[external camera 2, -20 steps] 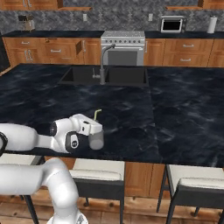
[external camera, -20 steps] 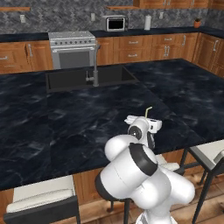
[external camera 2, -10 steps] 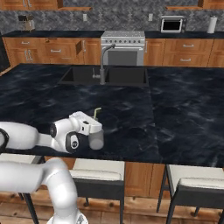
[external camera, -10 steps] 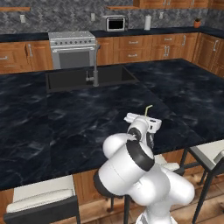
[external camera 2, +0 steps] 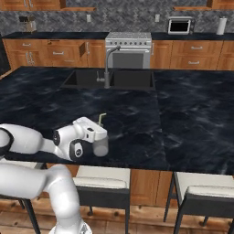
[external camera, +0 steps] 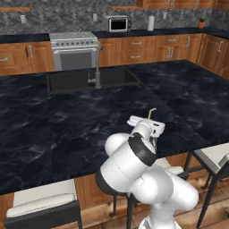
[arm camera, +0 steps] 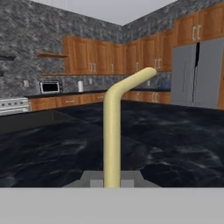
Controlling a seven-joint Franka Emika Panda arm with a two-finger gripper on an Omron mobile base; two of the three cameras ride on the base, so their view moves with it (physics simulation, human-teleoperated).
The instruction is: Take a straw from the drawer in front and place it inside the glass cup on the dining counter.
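Near the front edge of the dining counter (external camera 2: 183,114), on the stool side and well apart from the sink (external camera 2: 109,78), we see our gripper (external camera 2: 101,135) sitting right at the glass cup (external camera 2: 100,146). The gripper is clamped together on the straw (external camera 2: 101,118), a thin pale yellow stick with a bent top. In the right base view the straw rises upright above the gripper, directly over the cup. In the hand view the straw (arm camera: 114,131) stands straight up from between the finger tips, its bend leaning to the right.

We judge the task to be in its last stage. The straw is fetched and carried to the cup. Whether its lower end already sits inside the cup we cannot tell, because the gripper hides the rim. What seems left is to lower the straw if needed, let go, and pull away.

Around the cup, the black marble tabletop lies bare on the side toward the sink and the faucet (external camera 2: 109,64), so there is open room to lift clear. The cup stands close to the counter's front edge, with white-cushioned stools (external camera 2: 98,180) just below it; a sideways nudge toward that edge could, we think, tip the cup off.
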